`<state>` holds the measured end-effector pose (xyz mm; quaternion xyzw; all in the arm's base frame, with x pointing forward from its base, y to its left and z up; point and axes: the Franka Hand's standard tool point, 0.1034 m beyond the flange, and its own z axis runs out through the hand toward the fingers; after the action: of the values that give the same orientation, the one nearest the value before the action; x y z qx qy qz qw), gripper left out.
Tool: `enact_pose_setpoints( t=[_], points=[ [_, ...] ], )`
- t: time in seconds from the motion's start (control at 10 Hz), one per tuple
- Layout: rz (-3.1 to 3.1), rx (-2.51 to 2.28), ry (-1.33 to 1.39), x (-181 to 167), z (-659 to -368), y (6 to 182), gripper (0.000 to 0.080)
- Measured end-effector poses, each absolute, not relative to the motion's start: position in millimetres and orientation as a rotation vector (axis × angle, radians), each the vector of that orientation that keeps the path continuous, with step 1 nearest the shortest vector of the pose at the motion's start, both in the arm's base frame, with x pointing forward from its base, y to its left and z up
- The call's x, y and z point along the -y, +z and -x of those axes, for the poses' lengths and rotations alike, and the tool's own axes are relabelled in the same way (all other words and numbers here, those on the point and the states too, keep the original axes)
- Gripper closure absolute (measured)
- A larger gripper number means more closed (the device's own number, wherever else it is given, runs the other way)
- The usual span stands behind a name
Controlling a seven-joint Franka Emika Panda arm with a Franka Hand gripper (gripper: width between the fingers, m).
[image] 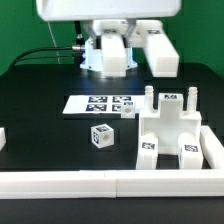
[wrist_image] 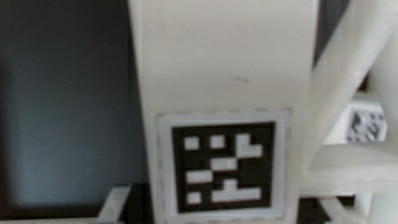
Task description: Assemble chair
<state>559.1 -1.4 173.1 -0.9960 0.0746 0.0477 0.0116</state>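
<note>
Views don't overlap much here. The exterior view gives the whole layout. The black desk [image: 40,110] has the marker board [image: 85,103] lying flat near the middle. A small tagged cube [image: 100,135] sits in front of it, apart from everything else. The chair [image: 168,130] is half built over at the exterior view's right. It's a chunky white seat block with two posts sticking straight up and tags on its near face, tucked into the corner of the white border rail [image: 60,183]. I can't say whether it actually touches the rail. The robot base [image: 108,52] is at the back, with a white chair piece [image: 157,52] angling off beside it.

The wrist view shows none of that. It's jammed right up against an upright white bar [wrist_image: 222,60] with a black-and-white tag [wrist_image: 222,168] low on its face, and a slanted white piece [wrist_image: 347,90] runs just beside it. I can't tell which part of the chair that bar is, since it's too close and a bit blurry.

As for the fingers, neither view shows them clearly. I honestly can't tell whether they're spread, pressed together or pinching that bar.
</note>
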Motion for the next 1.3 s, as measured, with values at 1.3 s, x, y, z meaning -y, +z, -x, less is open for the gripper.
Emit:
enact_pose_setpoints(
  t=[1.3],
  points=[
    [3.136,-0.209,0.005,-53.5,-549.8,140.4,0.0515]
  ],
)
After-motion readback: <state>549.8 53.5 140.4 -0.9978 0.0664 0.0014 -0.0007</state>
